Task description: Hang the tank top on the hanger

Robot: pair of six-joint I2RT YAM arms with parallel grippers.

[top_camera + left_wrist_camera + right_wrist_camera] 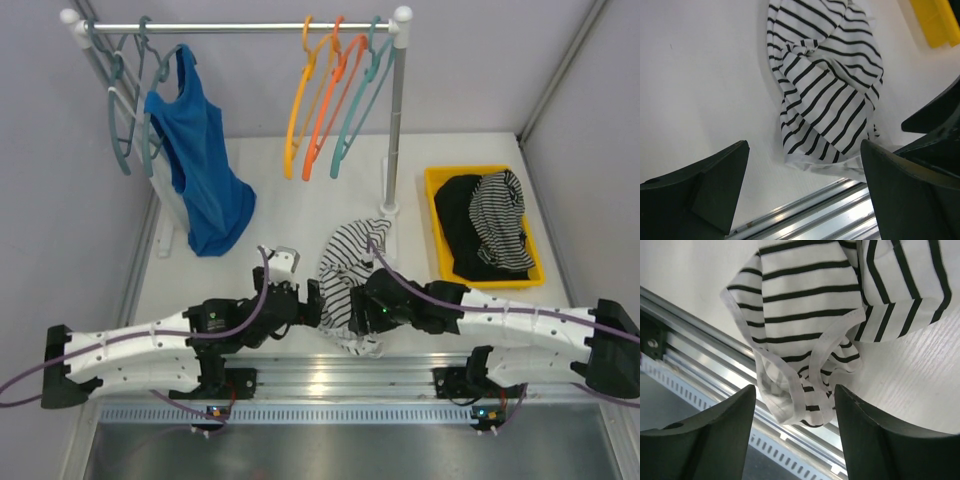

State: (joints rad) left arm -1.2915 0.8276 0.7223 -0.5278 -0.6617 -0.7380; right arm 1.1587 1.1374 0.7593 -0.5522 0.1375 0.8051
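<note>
The white tank top (pixel 350 280) with bold black stripes lies crumpled on the white table near the front edge. Its strap end droops over the metal rail. My left gripper (pixel 316 302) is open just left of it; in the left wrist view (pixel 805 200) the top (pixel 825 90) lies ahead, its hem between the fingers. My right gripper (pixel 366 305) is open at the top's right side; in the right wrist view (pixel 795 427) the straps and hem of the top (pixel 805 300) lie between the open jaws. The amber hanger (pixel 296 112) hangs on the rail at the back.
A clothes rack (pixel 398 110) stands at the back with a redder orange hanger (pixel 326 110), teal hangers (pixel 358 105) and a blue tank top (pixel 200 160). A yellow bin (pixel 436 215) at the right holds dark and fine-striped garments. An aluminium rail (pixel 330 378) runs along the near edge.
</note>
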